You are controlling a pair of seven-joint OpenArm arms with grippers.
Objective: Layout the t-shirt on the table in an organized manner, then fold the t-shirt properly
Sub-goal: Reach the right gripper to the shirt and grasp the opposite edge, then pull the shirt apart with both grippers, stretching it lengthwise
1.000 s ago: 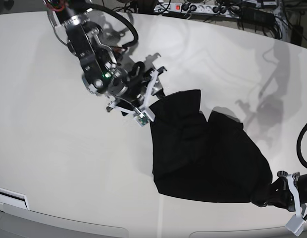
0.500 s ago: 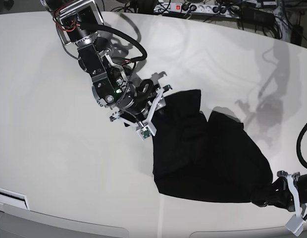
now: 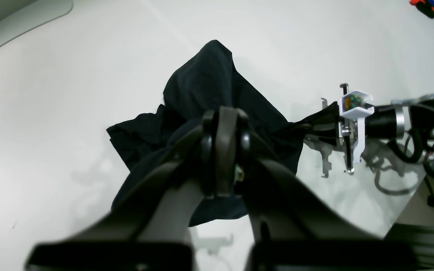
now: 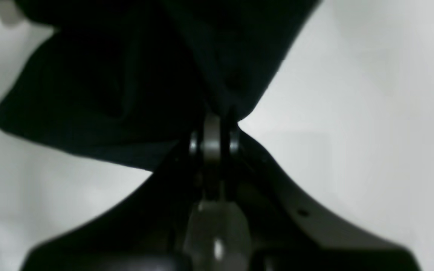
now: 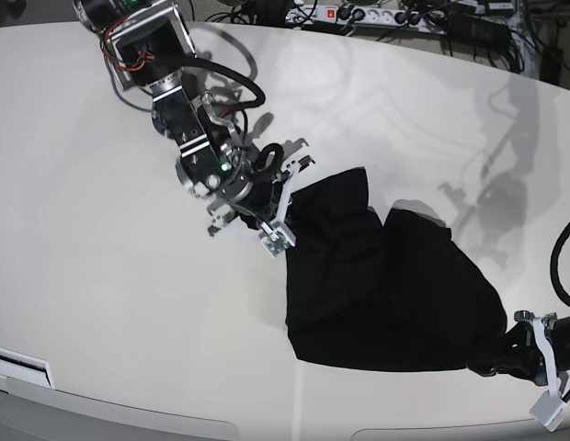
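Black t-shirt lies rumpled across your white table; your right gripper and left gripper each seem clamped on opposite edges.

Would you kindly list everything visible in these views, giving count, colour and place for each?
t-shirt: one, black, crumpled on the table between the two grippers.
table: one, glossy off-white, fills most of the base view.
power strip: one, white with a red switch, among dark cables at the far edge.
right gripper: one, black and silver, shut on the t-shirt's upper corner.
left gripper: one, dark, shut on the t-shirt's near corner by the table's front edge.
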